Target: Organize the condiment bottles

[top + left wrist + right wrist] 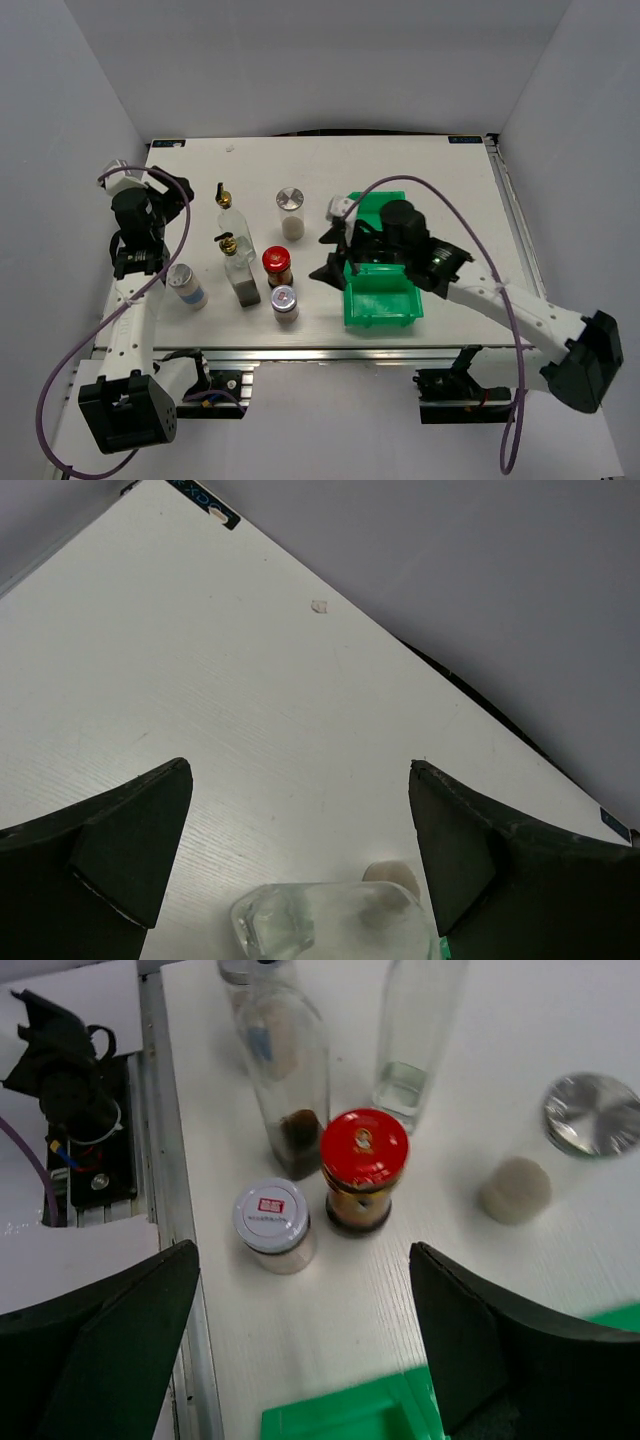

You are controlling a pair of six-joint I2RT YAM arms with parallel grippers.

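The condiment bottles stand left of centre on the white table. A tall clear bottle (pixel 229 212) with a pourer stands behind a second tall bottle (pixel 240 268) that holds dark dregs. Beside them are a red-capped jar (pixel 277 267) and three silver-lidded jars: one at the back (pixel 290 210), one at the front (pixel 284 302), one at the left (pixel 186 286). My right gripper (pixel 328 255) hangs open just right of the red-capped jar (pixel 364 1155) and the front jar (pixel 270 1218), touching neither. My left gripper (pixel 172 190) is open and empty, left of the tall clear bottle (pixel 320 925).
A green bin (pixel 380 296) sits right of the bottles, its back part under my right arm; its near-left corner (pixel 350 1415) shows below the right fingers. The table's front rail (pixel 300 352) and cables lie close to the front jar. Grey walls close in the table.
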